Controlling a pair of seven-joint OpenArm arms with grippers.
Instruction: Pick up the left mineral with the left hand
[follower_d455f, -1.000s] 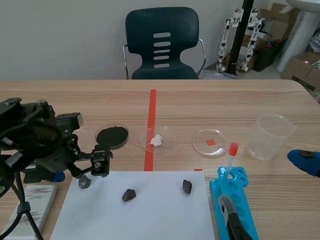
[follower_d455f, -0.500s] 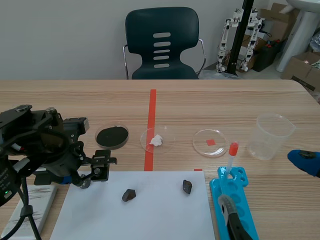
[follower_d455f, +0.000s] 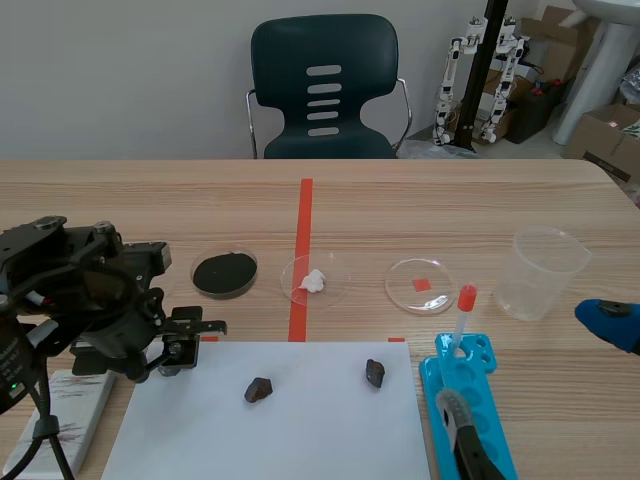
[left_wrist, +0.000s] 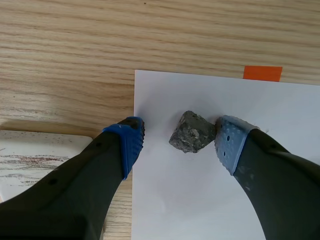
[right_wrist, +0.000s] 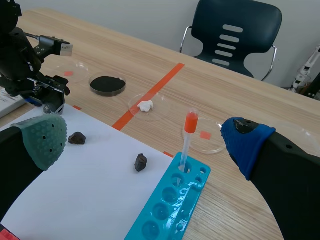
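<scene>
The left mineral (left_wrist: 192, 131), a rough grey stone, lies on the white paper (left_wrist: 210, 195) near its corner. My left gripper (left_wrist: 180, 144) straddles it, still open: the right pad (left_wrist: 230, 142) touches the stone, while a gap separates it from the left pad (left_wrist: 131, 145). In the scene view this gripper (follower_d455f: 180, 350) sits low at the paper's (follower_d455f: 300, 420) far-left corner and hides the stone. Two darker minerals (follower_d455f: 258, 390) (follower_d455f: 374, 373) lie further right. My right gripper (right_wrist: 145, 140) is open and holds nothing; its blue pad (follower_d455f: 610, 322) shows at the table's right edge.
A white slab (follower_d455f: 75, 405) lies left of the paper. Beyond the paper stand a dish of black powder (follower_d455f: 223, 271), a dish with a white lump (follower_d455f: 314, 281) and a dish with a red chip (follower_d455f: 421, 285). At right are a beaker (follower_d455f: 545, 272) and a teal rack (follower_d455f: 470, 410) holding a red-capped tube (follower_d455f: 464, 310).
My left gripper has come down around the left mineral and its fingers have narrowed around it. The right arm has stayed still.
</scene>
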